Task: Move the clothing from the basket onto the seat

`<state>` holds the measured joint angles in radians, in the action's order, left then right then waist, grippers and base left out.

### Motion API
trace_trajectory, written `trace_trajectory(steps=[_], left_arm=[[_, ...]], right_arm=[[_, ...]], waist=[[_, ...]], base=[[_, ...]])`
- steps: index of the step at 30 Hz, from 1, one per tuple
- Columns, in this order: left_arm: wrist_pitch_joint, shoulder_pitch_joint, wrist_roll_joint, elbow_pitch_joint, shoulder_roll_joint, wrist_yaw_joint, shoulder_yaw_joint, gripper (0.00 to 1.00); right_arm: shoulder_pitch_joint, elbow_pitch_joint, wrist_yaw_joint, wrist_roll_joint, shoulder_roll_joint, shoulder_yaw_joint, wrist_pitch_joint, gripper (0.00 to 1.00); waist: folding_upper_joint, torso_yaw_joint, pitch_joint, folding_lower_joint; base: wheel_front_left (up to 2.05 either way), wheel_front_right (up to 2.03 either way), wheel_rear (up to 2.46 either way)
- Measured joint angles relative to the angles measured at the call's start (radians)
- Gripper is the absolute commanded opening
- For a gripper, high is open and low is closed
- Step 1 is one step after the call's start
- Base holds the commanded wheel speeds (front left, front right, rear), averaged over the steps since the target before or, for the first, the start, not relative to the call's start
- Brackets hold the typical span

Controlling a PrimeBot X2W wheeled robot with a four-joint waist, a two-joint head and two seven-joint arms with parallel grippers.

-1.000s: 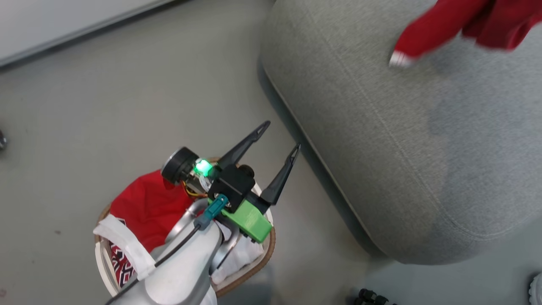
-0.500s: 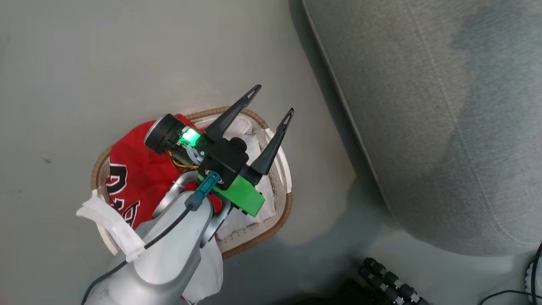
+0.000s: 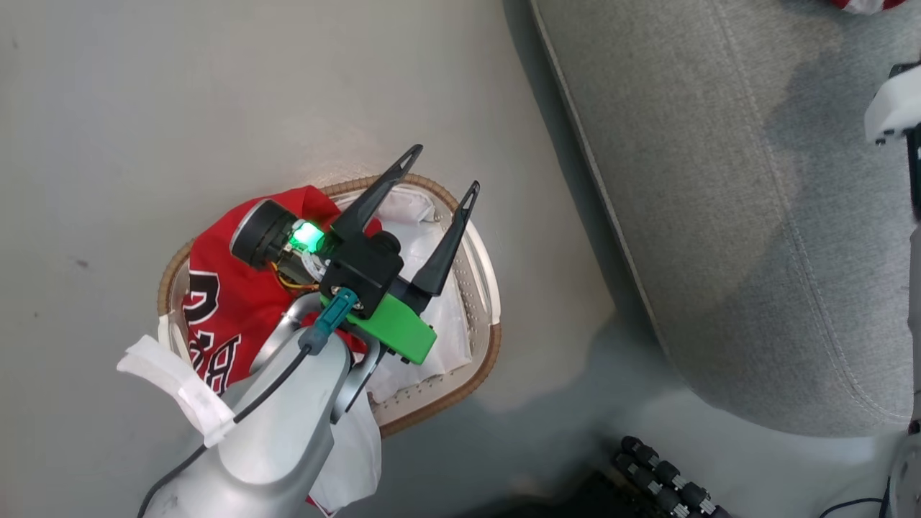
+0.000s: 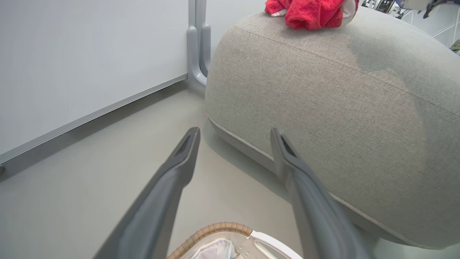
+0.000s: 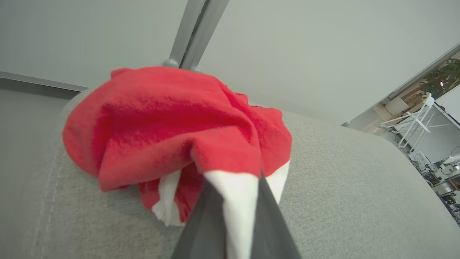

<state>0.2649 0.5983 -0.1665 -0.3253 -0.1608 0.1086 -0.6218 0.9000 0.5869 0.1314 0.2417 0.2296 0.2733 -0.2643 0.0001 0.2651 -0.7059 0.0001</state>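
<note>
The white basket (image 3: 492, 325) with a brown rim stands on the floor beside the seat (image 3: 719, 216). Red clothing (image 3: 230, 302) with black-and-white lettering lies in its left half. My left gripper (image 3: 445, 168) hovers open above the basket with nothing between its fingers; in the left wrist view the left gripper (image 4: 234, 132) points toward the seat (image 4: 323, 90). A second red piece of clothing (image 5: 172, 122) lies bunched on the seat (image 5: 341, 187). My right gripper (image 5: 237, 178) is shut on its white trim. The same piece of clothing (image 4: 309, 12) shows on top of the seat.
White fabric (image 3: 424, 316) fills the basket's right half. The black rollers of a wheel of my base show near the seat's front corner. A wall and a grey metal post (image 4: 197, 54) stand behind the seat. Bare grey floor (image 3: 180, 108) surrounds the basket.
The head camera has tilted down, so the basket shows higher up. The red piece that hung over the seat's far side now rests bunched on it. My left gripper stays open.
</note>
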Motion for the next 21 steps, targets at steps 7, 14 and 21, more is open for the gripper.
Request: trace_trajectory(steps=[7, 14, 21], left_arm=[[0.000, -0.049, -0.020, 0.002, 0.019, 0.001, 0.028, 1.00], [0.000, -0.098, -0.036, 0.008, 0.056, 0.007, 0.065, 1.00], [0.000, -0.166, -0.056, 0.029, 0.082, 0.007, 0.153, 1.00]], right_arm=[[-0.134, -0.043, 0.000, -0.014, -0.018, 0.007, 0.000, 1.00], [-0.294, -0.098, 0.000, -0.054, -0.016, 0.012, 0.000, 1.00], [-0.380, -0.137, 0.000, -0.055, -0.028, -0.009, 0.000, 1.00]], waist=[[0.0000, 0.006, 0.075, 0.0000], [-0.0001, -0.015, 0.175, -0.0002], [0.0000, -0.056, 0.285, -0.0002]], base=[[0.00, 0.00, 0.00], [0.00, 0.00, 0.00], [0.00, 0.00, 0.00]])
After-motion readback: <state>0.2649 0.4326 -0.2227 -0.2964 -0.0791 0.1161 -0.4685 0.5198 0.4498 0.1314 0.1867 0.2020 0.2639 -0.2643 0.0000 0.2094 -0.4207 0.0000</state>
